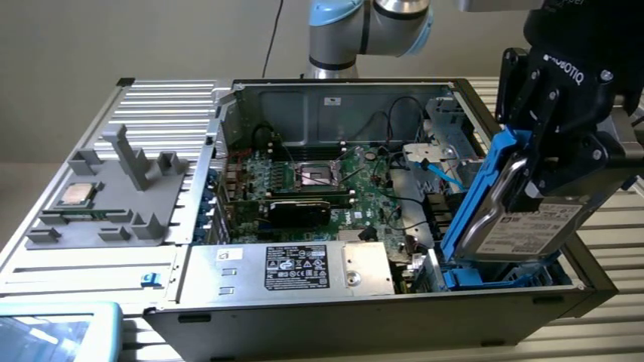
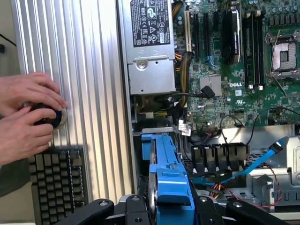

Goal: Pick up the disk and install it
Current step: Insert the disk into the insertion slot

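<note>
The disk [image 1: 525, 228], a silver hard drive with a white label in a bright blue frame, stands on edge and tilted at the exterior view's right side of the open computer case [image 1: 332, 302]. My black gripper [image 1: 548, 170] is shut on its upper part. The disk's lower end sits at a blue drive bay [image 1: 493, 277] near the case's front corner. In the wrist view the blue frame of the disk [image 2: 168, 176] runs away from my gripper [image 2: 166, 208], edge-on, and the black fingers [image 2: 101, 208] flank it.
A silver power supply box [image 1: 302, 268] with a black label lies beside the bay. The green motherboard [image 1: 342, 188] and a blue cable [image 1: 443, 170] are close by. A grey fixture [image 1: 111, 204] carries a small CPU chip [image 1: 78, 194]. A person's hands [image 2: 28, 112] rest by a keyboard [image 2: 58, 187].
</note>
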Controlling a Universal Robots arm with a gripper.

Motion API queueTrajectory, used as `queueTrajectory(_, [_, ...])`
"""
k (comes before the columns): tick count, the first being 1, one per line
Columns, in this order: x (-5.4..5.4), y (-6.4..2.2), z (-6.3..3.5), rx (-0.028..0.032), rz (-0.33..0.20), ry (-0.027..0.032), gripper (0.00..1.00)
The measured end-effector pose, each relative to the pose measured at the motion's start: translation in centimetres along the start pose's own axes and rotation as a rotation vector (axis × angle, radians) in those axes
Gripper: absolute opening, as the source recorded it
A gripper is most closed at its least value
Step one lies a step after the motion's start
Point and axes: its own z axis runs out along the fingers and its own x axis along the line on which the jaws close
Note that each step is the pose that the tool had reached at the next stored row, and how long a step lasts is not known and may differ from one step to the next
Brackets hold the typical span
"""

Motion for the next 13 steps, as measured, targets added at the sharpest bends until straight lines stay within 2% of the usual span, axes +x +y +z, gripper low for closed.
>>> queueTrajectory(4, [-0.14,-0.02,0.44,0.0,0.0,0.0,0.37])
queueTrajectory(8, [-0.84,0.03,0.64,0.0001,0.0,0.0003,0.37])
queueTrajectory(13, [-0.99,-0.05,0.93,0.0005,-0.006,0.0028,0.37])
